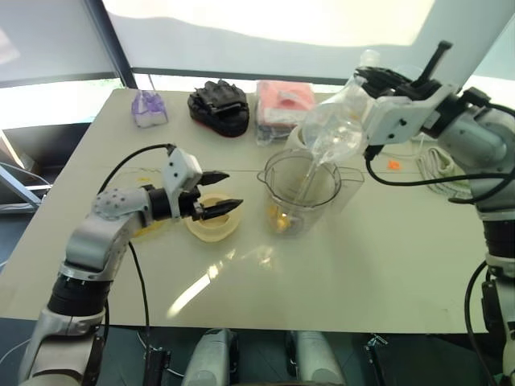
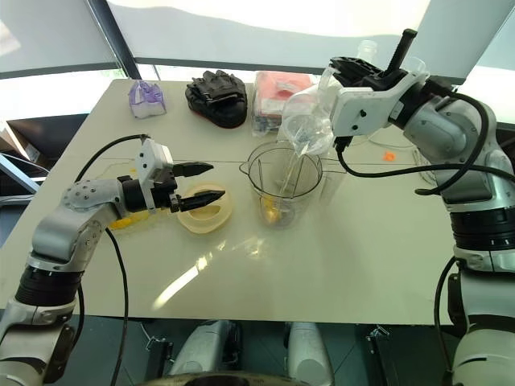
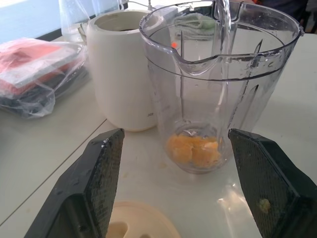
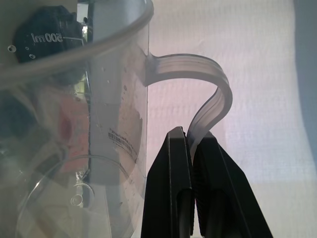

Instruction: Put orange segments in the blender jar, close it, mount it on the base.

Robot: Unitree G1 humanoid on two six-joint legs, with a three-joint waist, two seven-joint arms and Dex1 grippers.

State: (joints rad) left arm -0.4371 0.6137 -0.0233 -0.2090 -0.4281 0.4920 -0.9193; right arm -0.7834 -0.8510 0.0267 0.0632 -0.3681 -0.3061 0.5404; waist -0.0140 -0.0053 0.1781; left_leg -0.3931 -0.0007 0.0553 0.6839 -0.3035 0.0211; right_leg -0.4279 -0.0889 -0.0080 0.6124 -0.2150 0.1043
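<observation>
The right gripper's fingers pinch a clear measuring cup's handle, tipping it over the blender jar; the left gripper's fingers wait wide beside it.

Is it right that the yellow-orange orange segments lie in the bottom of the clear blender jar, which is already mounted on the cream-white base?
Not quite. The yellow-orange orange segments do lie in the bottom of the clear blender jar, but the jar stands on the table beside the cream-white base, not mounted on it. The left wrist view shows this.
</observation>
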